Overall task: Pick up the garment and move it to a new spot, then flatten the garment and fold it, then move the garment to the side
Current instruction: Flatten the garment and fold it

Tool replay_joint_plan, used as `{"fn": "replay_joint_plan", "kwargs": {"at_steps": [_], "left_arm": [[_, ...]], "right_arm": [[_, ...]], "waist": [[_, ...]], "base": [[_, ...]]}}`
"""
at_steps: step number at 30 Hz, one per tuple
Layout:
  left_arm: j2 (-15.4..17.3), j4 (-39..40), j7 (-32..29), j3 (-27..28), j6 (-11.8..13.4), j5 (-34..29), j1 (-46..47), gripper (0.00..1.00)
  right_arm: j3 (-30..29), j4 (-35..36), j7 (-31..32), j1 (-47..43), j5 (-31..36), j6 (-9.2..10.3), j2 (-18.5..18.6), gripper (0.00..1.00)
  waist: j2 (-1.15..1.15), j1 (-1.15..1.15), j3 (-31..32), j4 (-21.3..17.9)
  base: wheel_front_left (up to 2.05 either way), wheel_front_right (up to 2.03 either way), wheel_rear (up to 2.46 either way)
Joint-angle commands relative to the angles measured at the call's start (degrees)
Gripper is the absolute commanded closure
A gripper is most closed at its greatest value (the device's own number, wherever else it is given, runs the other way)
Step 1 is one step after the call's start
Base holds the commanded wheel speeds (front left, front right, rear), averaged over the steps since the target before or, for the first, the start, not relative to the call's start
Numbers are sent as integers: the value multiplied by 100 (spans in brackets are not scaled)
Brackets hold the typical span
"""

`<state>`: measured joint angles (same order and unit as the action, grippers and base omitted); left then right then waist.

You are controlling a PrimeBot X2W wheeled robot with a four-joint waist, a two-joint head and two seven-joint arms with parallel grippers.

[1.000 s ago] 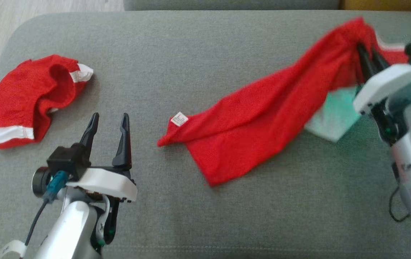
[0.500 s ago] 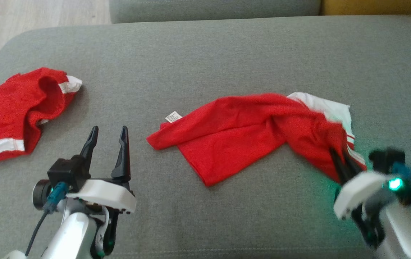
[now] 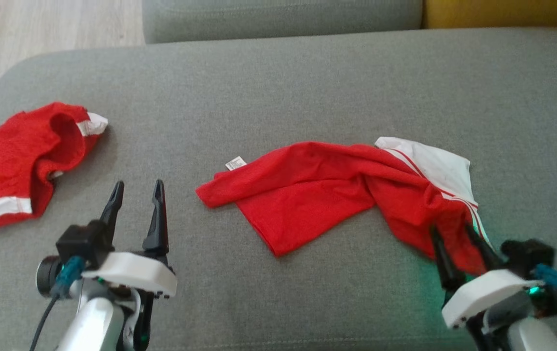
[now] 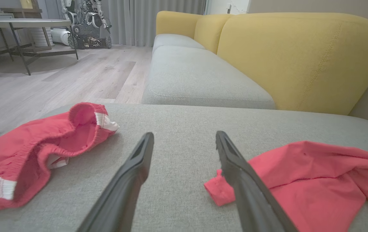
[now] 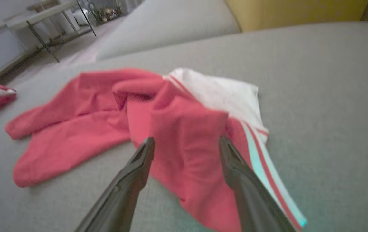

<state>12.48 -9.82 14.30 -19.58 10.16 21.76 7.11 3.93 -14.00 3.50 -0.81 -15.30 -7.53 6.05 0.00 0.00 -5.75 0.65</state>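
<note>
Two tools, both spread: right tool [image 3: 451,229] at lower right, straddled near end of crumpled red-and-white fabric garment [image 3: 317,190], sprawled centre-right on grey sofa cushion [image 3: 278,87]; left tool [image 3: 138,184] at lower left, gripped nothing.

A red garment [image 3: 317,195] lies crumpled and twisted across the centre and lower right of the frame, its white, red-striped panel bunched at the right end, a small label at left.

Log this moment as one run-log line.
garment: lies crumpled on cushion | right gripper: open at its striped end | left gripper: open, touching nothing | fold: not begun
</note>
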Motion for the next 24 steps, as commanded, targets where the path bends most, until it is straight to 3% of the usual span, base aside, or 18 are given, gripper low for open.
{"fn": "replay_joint_plan", "kwargs": {"at_steps": [1, 10, 24], "left_arm": [[138, 173, 70, 241, 32, -14, 113, 0], [203, 283, 70, 358, 145, 31, -132, 0], [367, 453, -44, 384, 265, 58, -459, 0]], "right_arm": [[72, 356, -84, 111, 45, 4, 26, 0], [-179, 1932, -49, -109, 229, 4, -99, 0], [-175, 2248, 174, -403, 322, 4, -222, 0]], "waist": [[0, 0, 61, 8], [0, 0, 312, 1], [0, 0, 468, -84]], "base": [[0, 0, 0], [0, 0, 0], [0, 0, 0]]}}
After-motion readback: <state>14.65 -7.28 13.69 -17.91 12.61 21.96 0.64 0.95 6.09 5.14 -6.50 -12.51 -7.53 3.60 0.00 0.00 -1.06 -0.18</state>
